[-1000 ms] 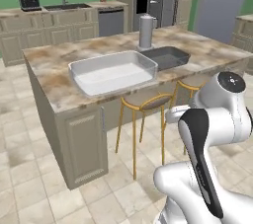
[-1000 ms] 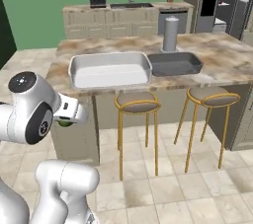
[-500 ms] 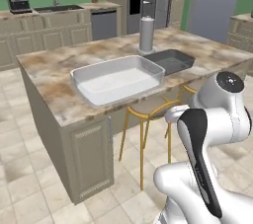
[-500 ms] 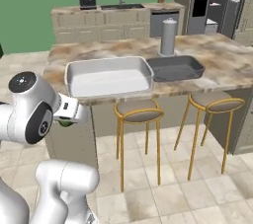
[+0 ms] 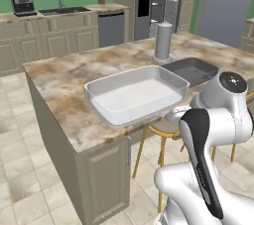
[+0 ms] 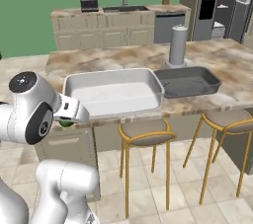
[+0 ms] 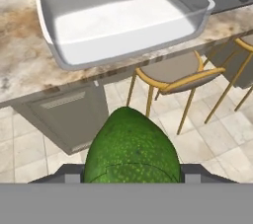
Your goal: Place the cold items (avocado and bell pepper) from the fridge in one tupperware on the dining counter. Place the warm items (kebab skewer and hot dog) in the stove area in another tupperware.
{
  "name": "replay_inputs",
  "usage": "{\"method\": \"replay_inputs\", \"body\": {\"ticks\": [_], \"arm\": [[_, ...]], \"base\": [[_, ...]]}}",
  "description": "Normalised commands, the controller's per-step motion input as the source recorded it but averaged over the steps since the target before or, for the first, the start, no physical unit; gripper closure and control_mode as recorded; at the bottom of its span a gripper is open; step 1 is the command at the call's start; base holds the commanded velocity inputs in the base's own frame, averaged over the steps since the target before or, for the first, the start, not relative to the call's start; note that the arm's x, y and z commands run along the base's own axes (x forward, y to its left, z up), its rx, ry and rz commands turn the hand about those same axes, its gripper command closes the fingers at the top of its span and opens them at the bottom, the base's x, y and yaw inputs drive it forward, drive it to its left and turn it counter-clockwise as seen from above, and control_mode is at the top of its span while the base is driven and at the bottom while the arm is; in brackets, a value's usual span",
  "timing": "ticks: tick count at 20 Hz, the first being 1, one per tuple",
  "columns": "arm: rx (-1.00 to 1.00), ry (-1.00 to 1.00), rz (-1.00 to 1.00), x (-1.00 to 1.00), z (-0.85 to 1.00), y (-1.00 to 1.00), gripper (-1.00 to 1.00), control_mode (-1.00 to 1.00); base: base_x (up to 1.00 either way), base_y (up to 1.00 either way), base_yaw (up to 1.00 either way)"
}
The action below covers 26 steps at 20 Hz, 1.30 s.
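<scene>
Up above the bench (image 6: pixel 123 60) edge, the claw (image 7: pixel 131 171) grips the avocado (image 7: pixel 130 150), so moving toward the white tub (image 7: pixel 123 18) should clear the overhang.

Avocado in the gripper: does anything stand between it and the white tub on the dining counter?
Nothing visible does. The avocado sits in the gripper, off the dining counter edge and above its top. The white tub is open and empty; stools stand lower.
</scene>
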Motion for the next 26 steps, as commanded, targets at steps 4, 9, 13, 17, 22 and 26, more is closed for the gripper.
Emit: {"method": "replay_inputs", "body": {"ticks": [4,9,13,17,22,26], "arm": [[0.0,0.0,0.0,0.0,0.0,0.0,1.0,1.0],[0.0,0.0,0.0,0.0,0.0,0.0,1.0,1.0],[0.17,0.04,0.0,0.05,0.47,-0.48,1.0,-1.0],[0.09,0.22,-0.05,0.36,1.0,-0.36,1.0,-1.0],[0.01,0.33,-0.01,0.79,1.0,-0.27,1.0,-1.0],[-0.03,0.28,0.0,1.0,0.14,-0.09,1.0,-1.0]], "base": [[0.48,-0.05,0.05],[0.18,-0.18,0.0],[0.0,0.0,0.0],[0.0,0.0,0.0],[0.0,0.0,0.0],[0.0,0.0,0.0]]}}
